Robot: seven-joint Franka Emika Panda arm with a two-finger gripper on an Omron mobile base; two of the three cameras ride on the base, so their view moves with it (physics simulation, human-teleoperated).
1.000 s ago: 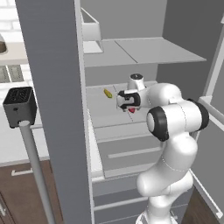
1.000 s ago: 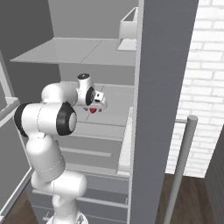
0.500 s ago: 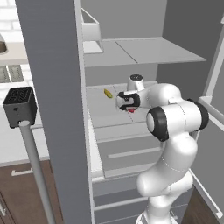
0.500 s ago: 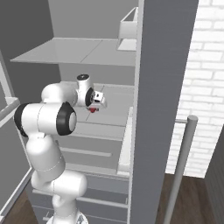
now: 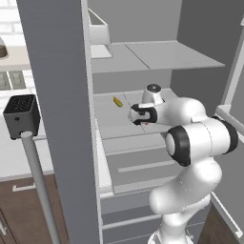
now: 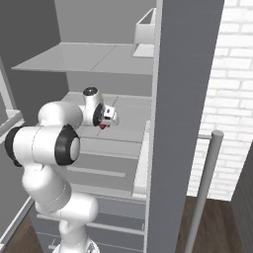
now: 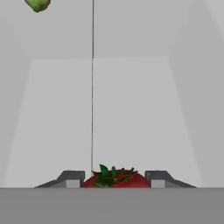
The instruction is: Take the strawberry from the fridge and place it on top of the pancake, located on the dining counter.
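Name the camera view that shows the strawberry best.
The hand view: the strawberry sits large between the fingertips, green leaves visible. The right base view gives a small red speck at the gripper; the left base view barely shows it.

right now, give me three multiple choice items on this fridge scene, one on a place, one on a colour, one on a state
1. Where is the strawberry?
A. between the pincer's tips
B. on the top shelf
C. on the floor

2. What colour is the small oblong item on the fridge shelf behind the pincer?
A. blue
B. yellow
C. black

3. What state is the pincer in?
A. wide open with nothing in it
B. closed on the strawberry
C. closed on a door handle

Answers:
1 A: the hand view shows the red berry with green leaves sitting between the two dark tips.
2 B: the left base view shows a yellow item lying on the pale shelf.
3 B: in the hand view both tips stand against the berry's sides, and the right base view shows red at the pincer.
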